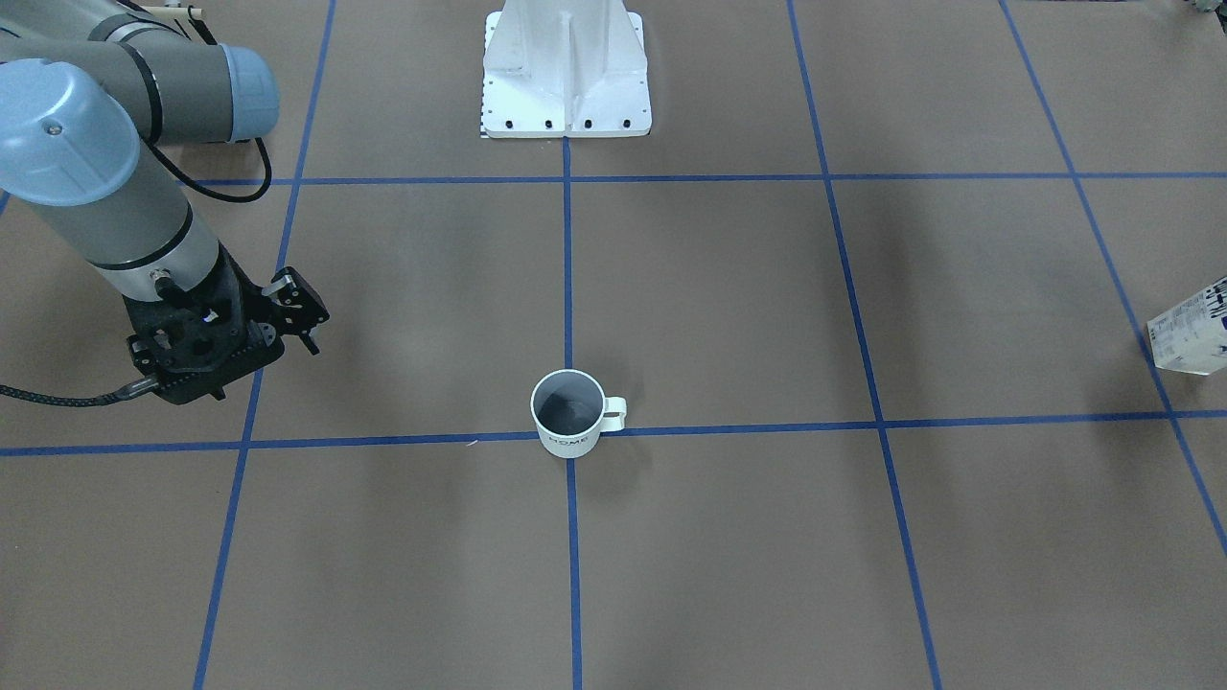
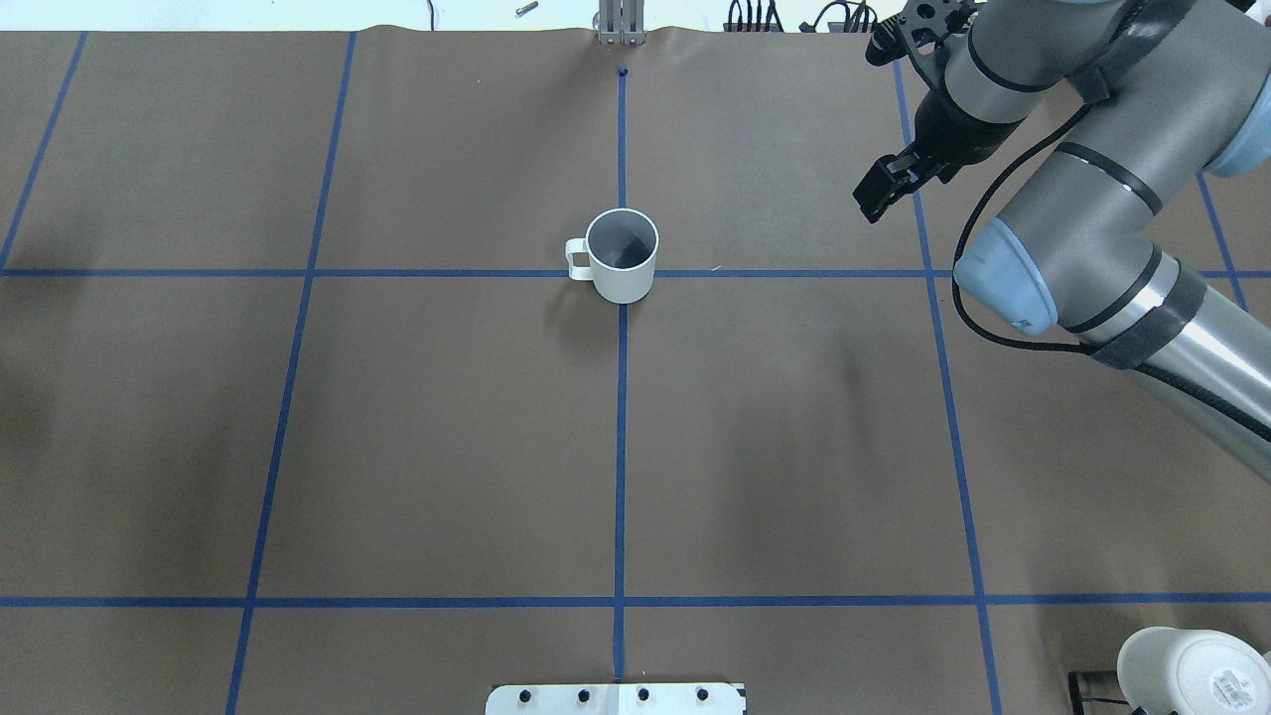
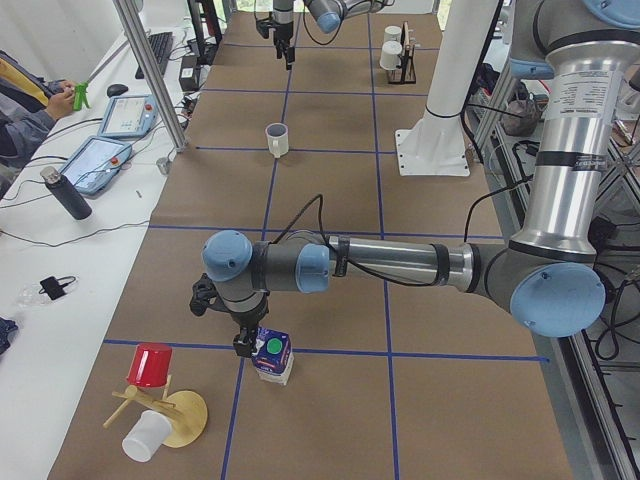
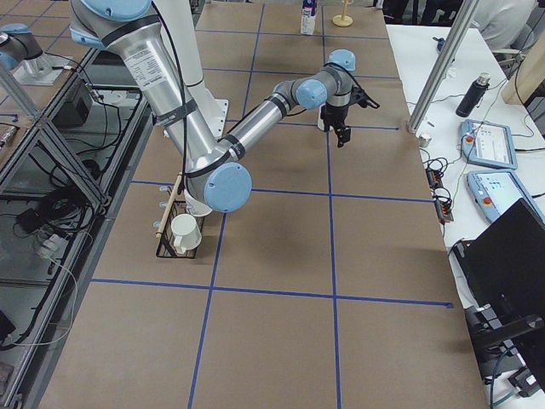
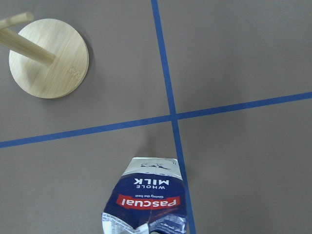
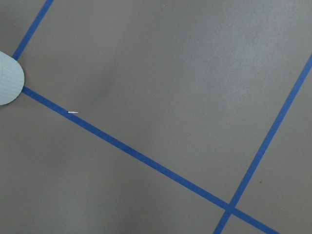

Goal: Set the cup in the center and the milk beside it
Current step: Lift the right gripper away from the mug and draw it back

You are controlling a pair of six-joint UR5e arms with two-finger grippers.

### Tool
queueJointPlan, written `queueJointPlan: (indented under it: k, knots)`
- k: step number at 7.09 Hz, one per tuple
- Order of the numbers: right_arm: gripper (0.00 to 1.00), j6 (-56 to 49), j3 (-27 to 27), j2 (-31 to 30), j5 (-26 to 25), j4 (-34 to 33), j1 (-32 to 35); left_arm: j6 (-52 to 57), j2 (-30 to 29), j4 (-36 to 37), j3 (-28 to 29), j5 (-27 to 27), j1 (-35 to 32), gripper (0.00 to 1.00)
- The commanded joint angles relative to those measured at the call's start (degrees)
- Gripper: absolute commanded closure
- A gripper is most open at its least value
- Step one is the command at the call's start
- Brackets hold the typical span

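The white cup stands upright on the center crossing of blue tape, handle toward the robot's left; it also shows in the overhead view and the left view. My right gripper hangs empty and open, well to the cup's right, also seen in the front view. The milk carton stands far left by a tape crossing; it shows in the left wrist view and at the front view's edge. My left gripper hovers right at the carton; I cannot tell if it is open.
A wooden mug tree with a red and a white cup stands near the milk; its base shows in the wrist view. A black wire rack with white mugs sits at the near right. The white robot base is at the table's near edge.
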Motion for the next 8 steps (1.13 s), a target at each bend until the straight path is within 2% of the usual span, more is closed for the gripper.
queueJointPlan:
  k: [1,5,8]
  knots:
    - [0.0,0.1,0.4,-0.6,-0.2,0.0,-0.1,-0.7,0.4,-2.9,1.8,0.0,0.0,0.02]
    - [0.0,0.1,1.3,-1.4,-0.2,-0.1,0.0,-3.6,0.7,-4.3,2.0,-0.1,0.0,0.02]
    - [0.0,0.1,1.3,-1.9,-0.8,0.0,-0.1,-6.4,1.4,-10.6,4.8,-0.1,0.1,0.02]
